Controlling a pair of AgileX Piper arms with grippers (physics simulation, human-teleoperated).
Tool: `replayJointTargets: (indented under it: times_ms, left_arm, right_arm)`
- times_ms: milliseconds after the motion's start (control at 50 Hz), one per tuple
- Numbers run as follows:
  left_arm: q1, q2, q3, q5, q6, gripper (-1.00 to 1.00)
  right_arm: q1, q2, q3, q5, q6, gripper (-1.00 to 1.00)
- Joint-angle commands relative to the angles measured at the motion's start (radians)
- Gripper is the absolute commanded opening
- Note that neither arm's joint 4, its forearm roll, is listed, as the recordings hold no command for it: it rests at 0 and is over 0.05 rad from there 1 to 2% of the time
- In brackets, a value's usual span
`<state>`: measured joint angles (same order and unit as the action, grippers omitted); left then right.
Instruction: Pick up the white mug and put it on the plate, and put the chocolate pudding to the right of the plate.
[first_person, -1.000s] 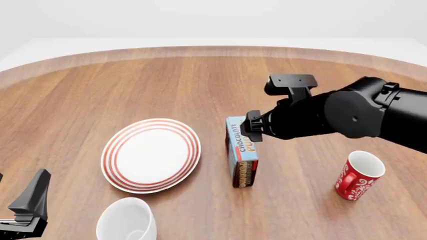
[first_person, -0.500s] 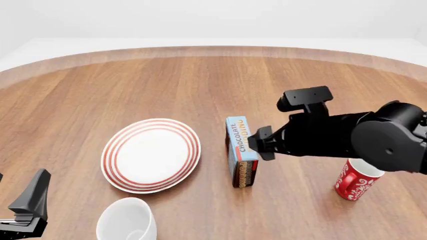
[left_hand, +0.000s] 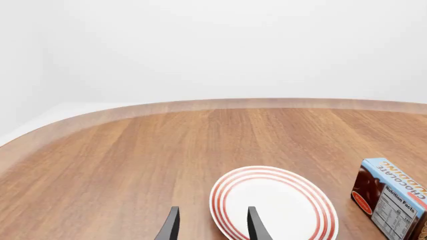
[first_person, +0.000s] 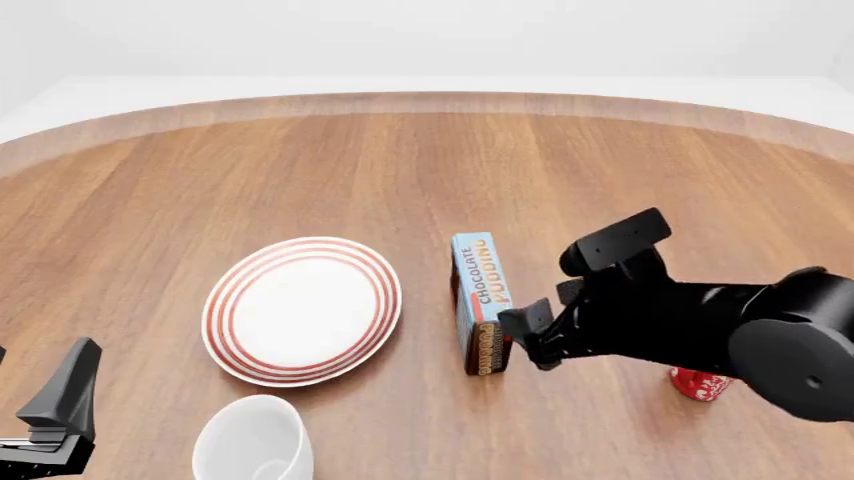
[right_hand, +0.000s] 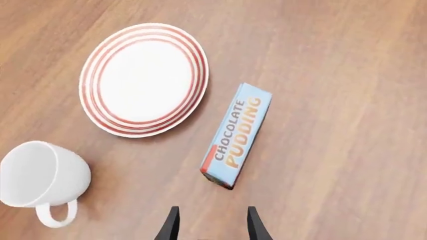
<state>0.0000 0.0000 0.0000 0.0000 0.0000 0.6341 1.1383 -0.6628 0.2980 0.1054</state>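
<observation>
right claw (first_person: 523, 335) apart, clear of chocolate pudding (first_person: 483, 301) – lying right of plate (first_person: 302, 309), likely placed | left claw (left_hand: 210, 231) apart, idle | white mug (first_person: 254, 440) on worktop (first_person: 334, 170) near plate – not yet moved

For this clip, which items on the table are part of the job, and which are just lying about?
Part of the job:
- plain white glossy mug
- round white plate with red rings
- light blue chocolate pudding box

Just lying about:
- red patterned mug, mostly hidden behind the right arm
</observation>
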Motion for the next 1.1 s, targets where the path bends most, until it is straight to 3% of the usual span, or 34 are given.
replayJointTargets:
  times_ms: [20,140,480,500,860,1100]
  left_arm:
    - [0.0,0.0,0.0,0.0,0.0,1.0]
    - [0.0,0.0,0.0,0.0,0.0,1.0]
    - [0.0,0.0,0.0,0.0,0.0,1.0]
    - [0.0,0.0,0.0,0.0,0.0,1.0]
    - [0.0,0.0,0.0,0.0,0.0,1.0]
    - [0.0,0.0,0.0,0.0,0.0,1.0]
  right_arm:
    - [0.019,-0.028,0.073,-0.072,-0.06,1.0]
    - [0.036,-0.029,0.099,-0.111,-0.133,1.0]
    - [0.088,-0.017,0.168,-0.214,-0.165,1.0]
    - [0.101,-0.01,0.176,-0.228,-0.187,1.0]
    - [0.175,0.034,0.214,-0.307,-0.199,1.0]
    - [0.229,0.052,0.202,-0.303,-0.195,1.0]
